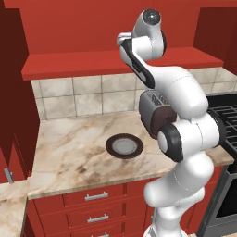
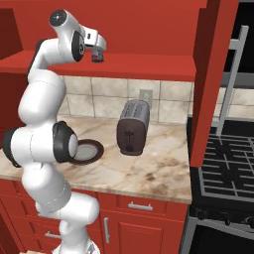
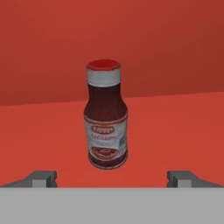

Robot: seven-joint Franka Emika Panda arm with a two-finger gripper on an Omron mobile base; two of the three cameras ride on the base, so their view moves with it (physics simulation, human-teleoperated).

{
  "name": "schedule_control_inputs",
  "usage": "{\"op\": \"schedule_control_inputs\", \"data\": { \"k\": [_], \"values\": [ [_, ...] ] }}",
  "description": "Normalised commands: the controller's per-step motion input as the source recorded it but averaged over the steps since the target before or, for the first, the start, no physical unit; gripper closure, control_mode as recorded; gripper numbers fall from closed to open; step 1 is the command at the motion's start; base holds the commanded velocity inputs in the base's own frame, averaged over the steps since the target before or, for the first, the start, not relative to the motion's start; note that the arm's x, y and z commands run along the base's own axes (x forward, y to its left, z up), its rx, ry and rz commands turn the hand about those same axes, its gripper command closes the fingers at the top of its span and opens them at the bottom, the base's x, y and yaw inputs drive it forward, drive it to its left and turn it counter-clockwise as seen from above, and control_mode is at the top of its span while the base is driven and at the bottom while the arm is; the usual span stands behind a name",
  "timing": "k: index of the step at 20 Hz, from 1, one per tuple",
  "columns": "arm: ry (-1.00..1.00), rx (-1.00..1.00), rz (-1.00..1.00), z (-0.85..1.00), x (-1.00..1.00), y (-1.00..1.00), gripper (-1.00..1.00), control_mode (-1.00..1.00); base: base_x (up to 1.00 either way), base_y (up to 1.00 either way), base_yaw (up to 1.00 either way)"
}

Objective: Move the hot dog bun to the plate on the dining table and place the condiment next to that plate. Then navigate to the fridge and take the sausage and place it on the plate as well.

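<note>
So the pincer point(image 3: 112, 177) is spread wide open with nothing in it, up at the red shelf point(image 2: 149, 67) over the tiled backsplash, and in the hand view the condiment point(image 3: 105, 114) stands upright right in front of it, centred between the two fingertips point(image 3: 41, 178) with free room on both sides and plain red shelf around it. Down below, the marbled counter point(image 1: 69, 157) has a dark-rimmed dish point(image 1: 124, 146) sitting mid-depth, well back from the front edge, and a toaster point(image 2: 133, 126) near the backsplash. The stove point(image 2: 225, 168) butts against the counter's right end.
</note>
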Motion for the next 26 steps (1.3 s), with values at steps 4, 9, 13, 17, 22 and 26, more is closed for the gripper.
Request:
{"op": "schedule_control_inputs", "data": {
  "k": [4, 9, 13, 17, 22, 26],
  "values": [
    [0.00, 0.00, 0.00, -0.07, 0.37, 0.00, -1.00, -1.00, 0.00, 0.00, 0.00],
    [0.00, 0.01, 0.00, 0.00, 0.31, 0.00, -1.00, -1.00, 0.00, 0.00, 0.00],
    [0.00, 0.00, 0.00, 0.00, 0.28, 0.00, -1.00, -1.00, 0.00, 0.00, 0.00],
    [0.00, 0.00, 0.00, 0.00, 0.29, 0.00, -1.00, -1.00, 0.00, 0.00, 0.00],
    [0.00, 0.00, 0.00, -0.02, 0.22, 0.00, -1.00, -1.00, 0.00, 0.00, 0.00],
    [0.00, 0.00, 0.00, -0.08, 0.17, 0.00, -1.00, -1.00, 0.00, 0.00, 0.00]
  ]
}}
